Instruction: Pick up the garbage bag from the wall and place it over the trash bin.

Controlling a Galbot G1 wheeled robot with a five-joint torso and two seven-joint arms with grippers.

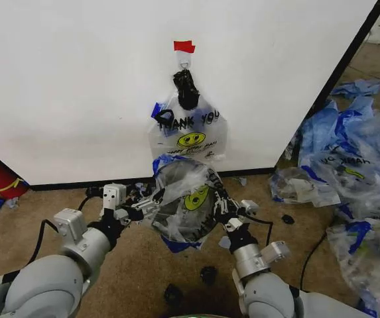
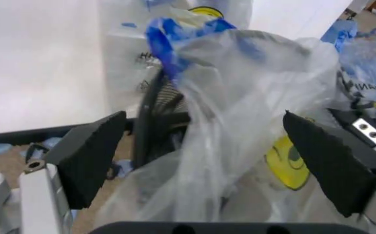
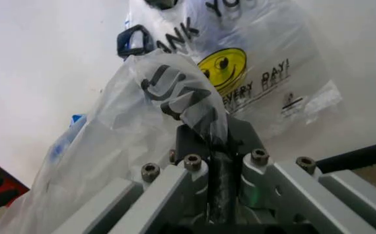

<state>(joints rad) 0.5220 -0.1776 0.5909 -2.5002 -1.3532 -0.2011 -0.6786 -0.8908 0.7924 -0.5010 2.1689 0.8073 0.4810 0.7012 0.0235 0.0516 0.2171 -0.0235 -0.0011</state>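
While I look down from my head camera, the thin see-through garbage bag with blue trim and a yellow smiley face [image 1: 186, 202] is draped over the small round black wire-mesh trash bin [image 1: 176, 222], which stands on the brown floor just in front of the large plain white wall [image 1: 77, 86]. My left gripper [image 1: 151, 201] is at the bag's left side and my right gripper [image 1: 221, 204] at its right, both touching the plastic. Above them a flat bundle of like bags tied with a black knot [image 1: 188, 129] hangs from the small hook under the red tape strip [image 1: 184, 46]. A big heap of blue-and-clear bags [image 1: 352, 172] lies to the right.

From my left wrist, the two black pads [image 2: 90, 156] stand wide apart, with the bag [image 2: 240, 122] and the bin's rim [image 2: 150, 122] between them.

From my right wrist, my fingers [image 3: 217, 187] are pressed together, pinching a fold of the bag [image 3: 174, 97], the hanging bundle [image 3: 253, 63] behind it.
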